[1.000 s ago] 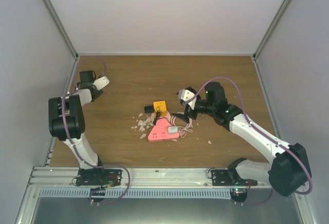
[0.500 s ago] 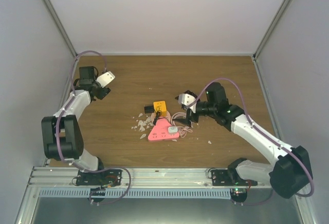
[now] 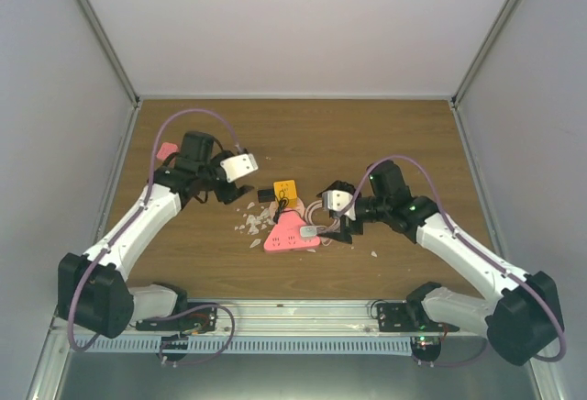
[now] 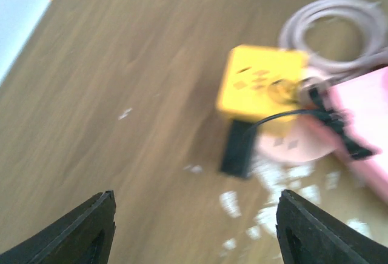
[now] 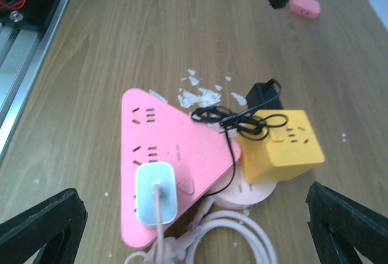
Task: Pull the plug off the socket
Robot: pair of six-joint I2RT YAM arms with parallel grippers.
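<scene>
From above, the pink triangular socket lies flat near the middle of the wooden table. The white plug is seated in it at the 3 o'clock corner. A yellow cube adapter stands at the socket's 12 o'clock, with a black adapter just beside it. White flakes are scattered at the socket's 9 o'clock. The left gripper hangs at about 10 o'clock from the socket, apart from it. The right gripper is at 3 o'clock, just beside the plug – whether it touches cannot be told here. A small pink block lies near the table's left edge.

The left wrist view is blurred. Its fingers are spread wide with nothing between them. The yellow cube sits at 1 o'clock, and a coiled pale cable lies beyond it.

In the right wrist view the fingers also stand wide and hold nothing. The plug sits upright in the socket at 6 o'clock between them – its pale cord runs down toward the camera. A thin black cord is draped from the socket onto the yellow cube.
</scene>
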